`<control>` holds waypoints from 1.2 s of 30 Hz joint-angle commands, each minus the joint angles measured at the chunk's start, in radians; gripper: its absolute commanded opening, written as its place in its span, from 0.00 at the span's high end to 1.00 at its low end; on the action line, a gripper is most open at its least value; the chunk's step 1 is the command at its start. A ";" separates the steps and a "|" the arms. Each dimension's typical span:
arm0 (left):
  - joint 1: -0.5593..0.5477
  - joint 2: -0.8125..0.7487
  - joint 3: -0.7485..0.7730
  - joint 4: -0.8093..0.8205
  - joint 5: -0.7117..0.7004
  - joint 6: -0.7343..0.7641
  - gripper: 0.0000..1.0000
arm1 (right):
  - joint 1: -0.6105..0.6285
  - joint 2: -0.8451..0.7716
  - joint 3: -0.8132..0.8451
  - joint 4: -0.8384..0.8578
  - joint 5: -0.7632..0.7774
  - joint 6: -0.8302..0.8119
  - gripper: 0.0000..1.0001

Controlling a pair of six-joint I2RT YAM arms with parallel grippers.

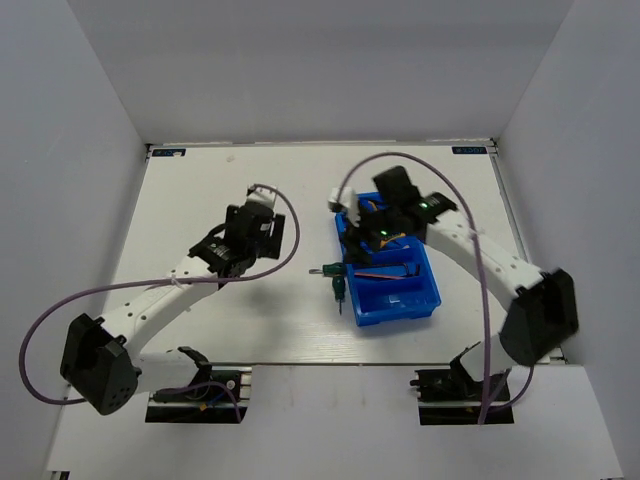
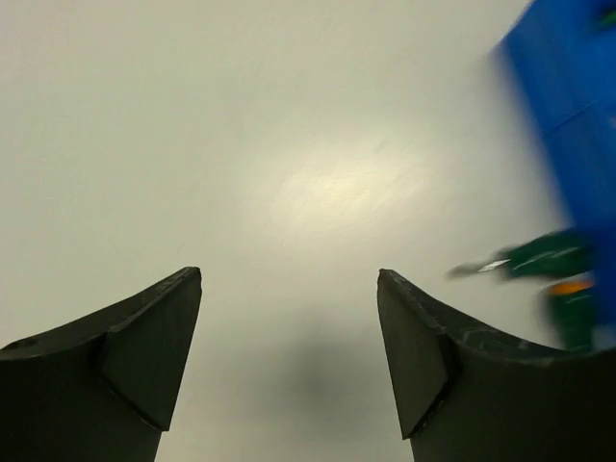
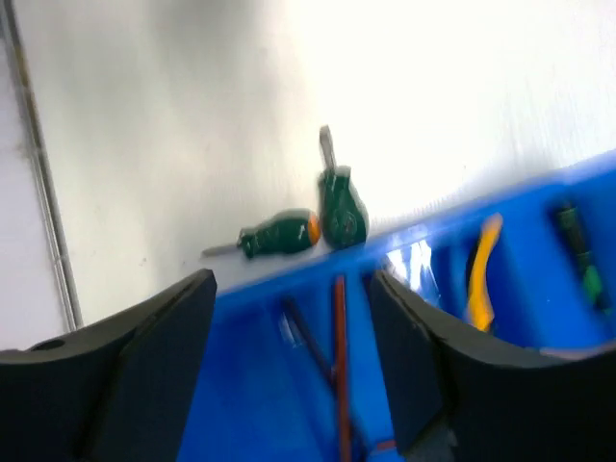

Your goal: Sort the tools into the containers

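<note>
Stubby green-black tools lie roughly 3 o'clock of my left jaws: wide open, empty. Right jaws, likewise agape and empty, look nearer.

White arms, black joints, purple cables

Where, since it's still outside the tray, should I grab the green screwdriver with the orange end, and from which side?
Probably the screwdriver's fat green handle, mid-length, coming straight down from above. It lies flat along the tray wall, its shaft is thin, and the other screwdriver crowds its orange end.
</note>
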 commanded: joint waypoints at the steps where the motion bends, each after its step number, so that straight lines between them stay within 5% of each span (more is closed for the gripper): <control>1: 0.041 -0.063 -0.116 -0.093 -0.126 -0.038 0.14 | 0.121 0.201 0.237 -0.091 0.153 -0.078 0.28; 5: 0.052 -0.187 -0.137 -0.131 -0.368 -0.080 0.14 | 0.216 0.423 0.485 -0.234 0.307 -0.061 0.28; 9: 0.052 -0.374 -0.191 -0.107 -0.456 -0.080 0.14 | 0.271 0.561 0.629 -0.280 0.446 -0.029 0.37; 13: 0.052 -0.488 -0.234 -0.055 -0.427 -0.052 0.14 | 0.308 0.657 0.735 -0.377 0.530 -0.066 0.38; 36: 0.052 -0.445 -0.234 -0.045 -0.307 -0.025 0.14 | 0.348 0.871 0.827 -0.532 0.656 -0.052 0.28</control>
